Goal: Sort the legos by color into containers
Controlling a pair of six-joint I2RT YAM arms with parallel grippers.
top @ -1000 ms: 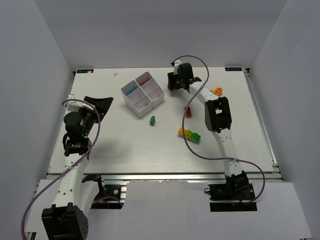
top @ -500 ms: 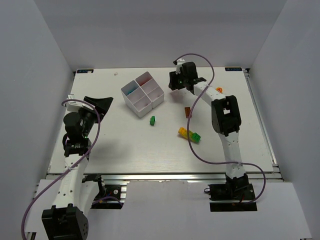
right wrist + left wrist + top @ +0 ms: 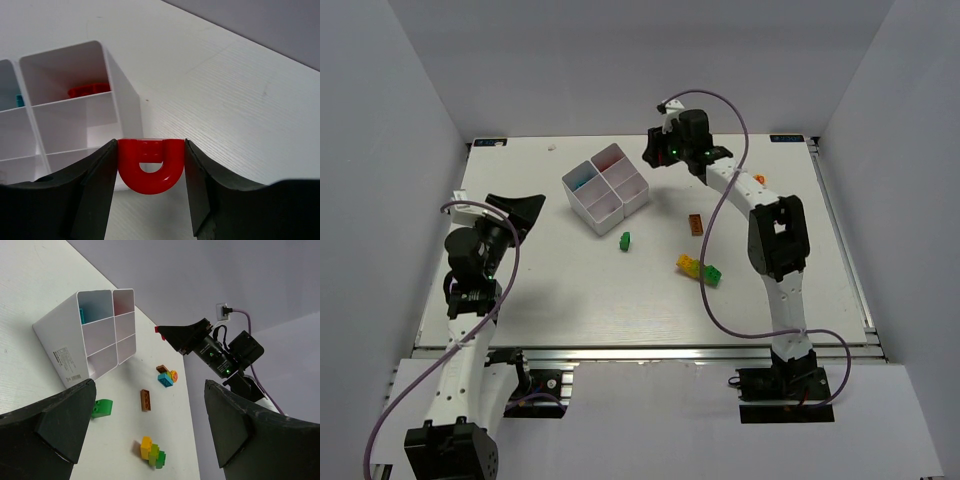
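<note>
My right gripper [image 3: 657,152] is shut on a red arch brick [image 3: 151,170] and holds it in the air just right of the white six-compartment tray [image 3: 582,208], near its far corner. In the right wrist view the tray [image 3: 120,100] holds a red brick [image 3: 89,89] in one compartment and a blue brick [image 3: 19,100] in the one beside it. On the table lie a green brick [image 3: 625,240], a brown brick [image 3: 696,224] and a yellow-green cluster [image 3: 700,269]. My left gripper [image 3: 500,212] is open and empty, well left of the tray.
A small blue-and-orange cluster [image 3: 168,376] lies at the far right, mostly behind the right arm in the top view. The right arm's purple cable [image 3: 720,215] loops over the table's right half. Grey walls close in the table on three sides.
My right gripper has moved left and slightly back with the red arch brick, closing on the tray's far corner. The left arm has not moved.
</note>
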